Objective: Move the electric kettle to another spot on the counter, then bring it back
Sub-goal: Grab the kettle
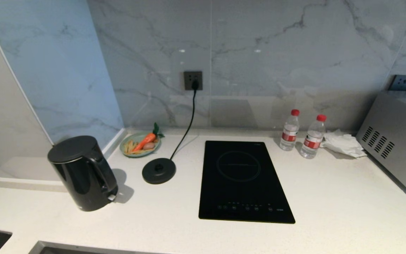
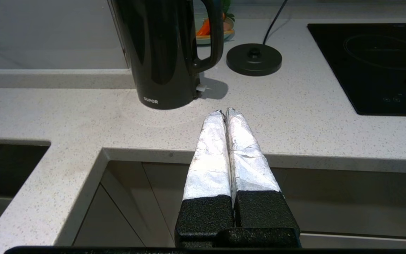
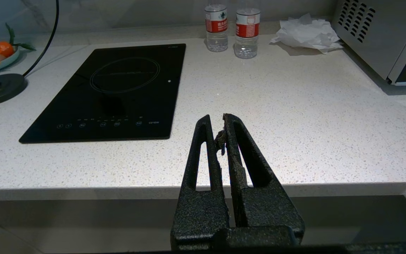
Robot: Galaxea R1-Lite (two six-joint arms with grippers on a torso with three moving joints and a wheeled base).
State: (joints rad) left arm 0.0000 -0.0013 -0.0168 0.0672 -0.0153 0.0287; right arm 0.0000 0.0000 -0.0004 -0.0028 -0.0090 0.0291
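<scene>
The electric kettle point(image 1: 83, 173) point(image 2: 164, 53), a tall glossy black jug with a flat lid and loop handle, stands upright on the white speckled counter point(image 1: 330, 211) at the left, off its round black base disc point(image 1: 159, 170) point(image 2: 254, 59). Neither arm shows in the head view. My left gripper point(image 2: 225, 111), its fingers wrapped in silver tape, hangs shut and empty over the counter's front edge, a little short of the kettle. My right gripper point(image 3: 216, 121) is shut with nothing in it, near the front edge to the right of the hob.
A black induction hob point(image 1: 245, 180) lies in the middle. Behind the disc sits a plate of toy vegetables point(image 1: 140, 144), and the disc's cord runs to a wall socket point(image 1: 193, 80). Two water bottles point(image 1: 289, 130), crumpled tissue point(image 1: 344, 143) and a microwave point(image 1: 397, 137) stand at the right.
</scene>
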